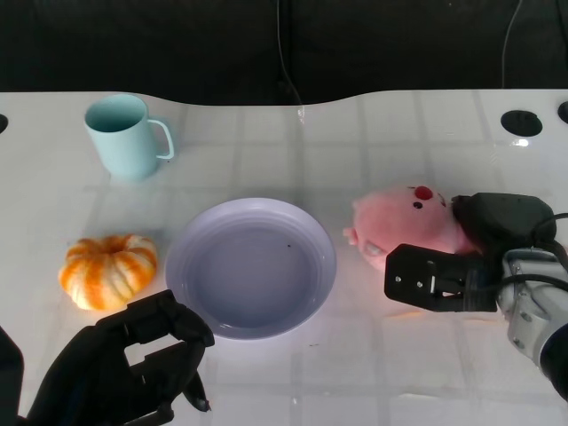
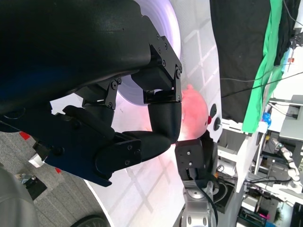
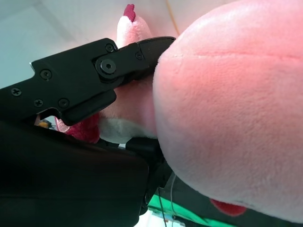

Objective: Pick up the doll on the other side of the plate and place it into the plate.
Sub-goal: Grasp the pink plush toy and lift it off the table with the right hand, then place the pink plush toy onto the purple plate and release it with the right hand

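Seen against the white counter point(image 1: 373, 373) just to the right of the lavender plate point(image 1: 251, 266), the pink doll point(image 1: 404, 224) has its snout turned toward the back of the counter, close to the plate's rim but not in the dish. The right hand point(image 1: 461, 253) wraps around the doll's far end: one black finger point(image 1: 430, 277) lies across the near side of the plush and the dark shell of the hand covers its right end. The right wrist view confirms contact, with a finger point(image 3: 90, 78) pressed against the soft pink body point(image 3: 232, 109), so this hand is grasping the doll. Whether the doll is lifted off the counter cannot be told.

The left hand point(image 1: 133, 364) hangs at the lower left, near the plate's front edge, fingers curled inward on nothing, clenched rather than spread. In the left wrist view its fingers point(image 2: 142, 142) fold in front of the plate point(image 2: 163, 23) and the doll point(image 2: 194, 111).

An orange-and-white pumpkin point(image 1: 107, 270) rests to the left of the plate, and a pale blue mug point(image 1: 124, 135) stands upright farther back on the left, its handle pointing right.
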